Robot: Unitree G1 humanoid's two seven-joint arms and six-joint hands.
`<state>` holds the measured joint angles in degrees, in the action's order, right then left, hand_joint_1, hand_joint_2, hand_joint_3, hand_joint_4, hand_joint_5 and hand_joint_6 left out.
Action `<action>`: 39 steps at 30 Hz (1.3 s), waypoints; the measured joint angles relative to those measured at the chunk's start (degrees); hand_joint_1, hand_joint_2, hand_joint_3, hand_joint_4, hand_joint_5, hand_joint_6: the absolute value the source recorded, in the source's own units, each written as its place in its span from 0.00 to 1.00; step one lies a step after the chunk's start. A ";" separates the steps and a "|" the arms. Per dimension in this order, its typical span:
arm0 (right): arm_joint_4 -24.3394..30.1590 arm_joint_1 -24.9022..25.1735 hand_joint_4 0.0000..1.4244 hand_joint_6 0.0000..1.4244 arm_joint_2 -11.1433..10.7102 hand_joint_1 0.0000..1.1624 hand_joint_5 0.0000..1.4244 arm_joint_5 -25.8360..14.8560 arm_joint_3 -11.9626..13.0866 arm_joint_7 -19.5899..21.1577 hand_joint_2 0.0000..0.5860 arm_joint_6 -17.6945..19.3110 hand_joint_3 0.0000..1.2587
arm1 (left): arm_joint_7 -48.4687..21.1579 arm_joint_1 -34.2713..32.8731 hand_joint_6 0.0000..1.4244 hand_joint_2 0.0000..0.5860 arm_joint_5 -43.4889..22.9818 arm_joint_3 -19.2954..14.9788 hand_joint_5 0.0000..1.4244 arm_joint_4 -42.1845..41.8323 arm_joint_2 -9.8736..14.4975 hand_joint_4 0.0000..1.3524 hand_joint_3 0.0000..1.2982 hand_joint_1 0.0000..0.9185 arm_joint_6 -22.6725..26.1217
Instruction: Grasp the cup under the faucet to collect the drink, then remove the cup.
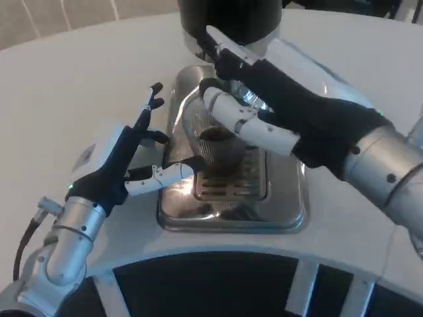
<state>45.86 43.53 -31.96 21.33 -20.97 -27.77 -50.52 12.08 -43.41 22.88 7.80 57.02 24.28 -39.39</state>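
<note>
White curved table (79, 72) seen from above; dark gap along its near edge. Steel drip tray (291, 205) set on table, slotted grate at its centre. Black dispenser (228, 16) stands at tray's far end.

Cup (215, 142): clear, ribbed, upright on grate, below dispenser. Dark liquid noted inside, approx. part-full; exact level cannot be told.

Right hand (277, 109): reaches in from right, over tray. Fingers (248, 125) are spread, well above cup; another finger lies up by the dispenser base. Cup is not gripped.

Left hand (129, 162): at tray's left edge, nothing held, fingers spread apart. Upper fingertips point toward far side; lowest finger (165, 173) extends rt. over tray rim, tip near cup base. Contact w/ cup cannot be told.
</note>
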 measured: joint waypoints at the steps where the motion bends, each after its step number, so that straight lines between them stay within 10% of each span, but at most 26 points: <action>1: 0.51 -0.05 0.00 0.00 -0.08 0.00 0.00 0.33 0.38 0.00 1.00 -0.01 0.00 | -0.01 0.00 0.27 0.10 0.00 0.00 0.27 0.00 0.00 0.03 0.00 0.40 -0.05; 15: 11.15 -1.86 0.00 0.00 -2.17 0.00 0.00 1.84 7.24 -2.18 1.00 -2.11 0.00 | -1.60 0.14 0.27 0.10 -0.06 0.07 0.28 -0.01 0.00 0.05 0.00 0.40 -0.68; 28: 13.23 -12.12 0.00 0.00 -4.66 0.00 0.00 4.66 27.34 -12.94 1.00 7.46 0.00 | -2.73 1.57 0.28 0.09 -0.35 0.01 0.29 -2.25 0.05 0.07 0.00 0.40 -0.66; 33: 13.23 -20.43 0.00 0.00 -1.54 0.00 0.00 8.16 33.14 -17.71 1.00 15.32 0.00 | -3.03 2.28 0.28 0.09 -0.48 0.00 0.29 -3.28 -0.04 0.08 0.00 0.40 -0.53; 39: 13.24 -30.14 0.00 0.00 8.97 0.00 0.00 15.15 33.87 -21.63 1.00 27.27 0.00 | -3.65 2.41 0.28 0.10 -1.29 -0.01 0.29 -3.77 -0.18 0.08 0.00 0.40 0.01</action>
<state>59.10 13.39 -22.99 36.48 12.90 -49.40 -23.25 8.42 -41.00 21.60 7.79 53.25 24.10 -39.38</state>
